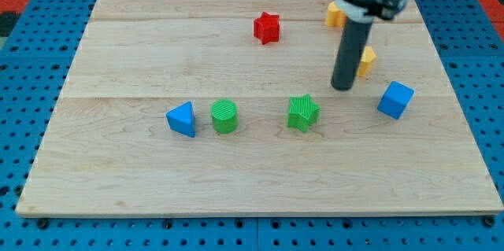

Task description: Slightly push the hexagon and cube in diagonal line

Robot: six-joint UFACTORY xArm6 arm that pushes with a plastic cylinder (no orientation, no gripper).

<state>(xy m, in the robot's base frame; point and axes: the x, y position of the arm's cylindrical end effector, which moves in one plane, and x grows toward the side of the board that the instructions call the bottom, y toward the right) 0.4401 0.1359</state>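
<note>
Likely to go astray from here, judging by the layout: a push landing off-centre on the yellow block (368, 60), spinning it instead of sliding it, or carrying it too far for a "slight" nudge and off the diagonal with the blue cube (395, 99). Equally possible: clipping the green star (303, 112) on a sweep toward the view's lower left, or striking the cube on a corner and turning it out of line.

Seen now, with my tip (343, 88) down on the worktop (142, 172), just to the view's left of that yellow block, contact or gap impossible to tell. Half hidden behind the rod, probably the hexagon, shape not fully readable. Blue cube lying apart toward the view's lower right, already roughly diagonal to the yellow piece. Second yellow block (334, 15) tucked under the arm's housing near the view's top edge.

Arm reaching in from the view's top right, rod held vertical, dark and straight. No claw fitted, so nothing to open, close or hold. Red star (267, 27) well apart at the view's upper middle.
</note>
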